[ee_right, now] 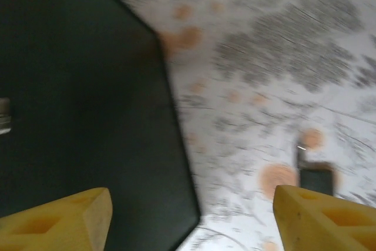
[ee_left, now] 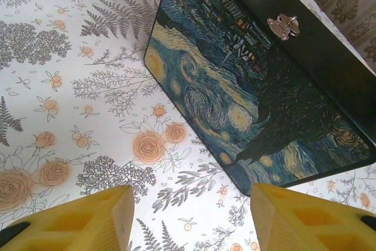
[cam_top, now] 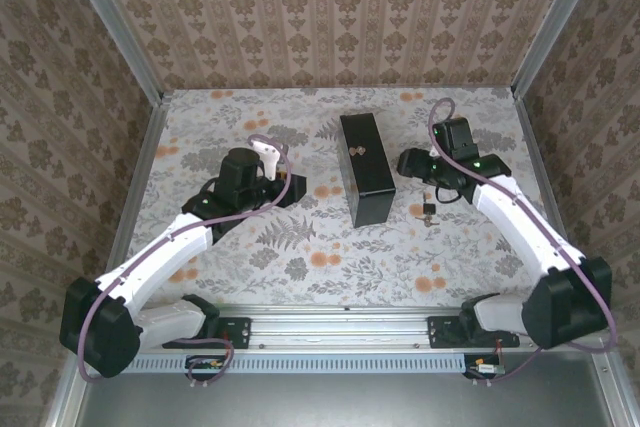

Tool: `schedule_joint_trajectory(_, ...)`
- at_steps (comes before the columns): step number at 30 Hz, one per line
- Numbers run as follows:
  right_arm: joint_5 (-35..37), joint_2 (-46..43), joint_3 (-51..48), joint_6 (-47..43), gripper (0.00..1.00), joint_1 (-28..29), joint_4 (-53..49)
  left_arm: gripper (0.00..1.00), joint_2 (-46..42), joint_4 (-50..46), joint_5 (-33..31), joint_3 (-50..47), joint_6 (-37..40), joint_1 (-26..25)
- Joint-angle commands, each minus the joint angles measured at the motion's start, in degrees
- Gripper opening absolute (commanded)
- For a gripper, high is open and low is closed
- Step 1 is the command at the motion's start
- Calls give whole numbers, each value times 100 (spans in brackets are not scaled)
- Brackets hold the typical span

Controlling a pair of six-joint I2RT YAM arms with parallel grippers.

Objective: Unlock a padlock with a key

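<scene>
- Right gripper (ee_right: pixel 191 220) stood wide open, empty; left gripper (ee_left: pixel 191 218) part open, empty.
- Best to steady the small dark metal padlock (cam_top: pixel 428 212) first; tiny silver key lay right beside it.

Three cameras, one bench (cam_top: pixel 300 267)
Overhead looks down from the near edge; both wrist views hover close, sharing the dark box (cam_top: pixel 364 167).

Floral table (cam_top: pixel 300 252), black box (cam_top: pixel 365 167), padlock (cam_top: pixel 428 212)
</scene>
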Motion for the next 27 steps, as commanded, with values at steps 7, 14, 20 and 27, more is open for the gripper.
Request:
schedule_joint_trajectory(7, 488, 650, 1081, -494, 100, 1147, -504, 57, 58, 46, 143, -32, -65, 42)
schedule_joint_trajectory(14, 1447, 1365, 1593, -824, 100, 1567, -1100, 57, -21, -25, 143, -50, 6, 53)
schedule_joint_trajectory(20, 1570, 1698, 1743, -866, 100, 1704, -1315, 57, 13, 45, 170, -71, -3, 49)
schedule_joint_trajectory(27, 1453, 2010, 1670, -696, 97, 1723, -1300, 57, -30, -22, 152, -35, 41, 67)
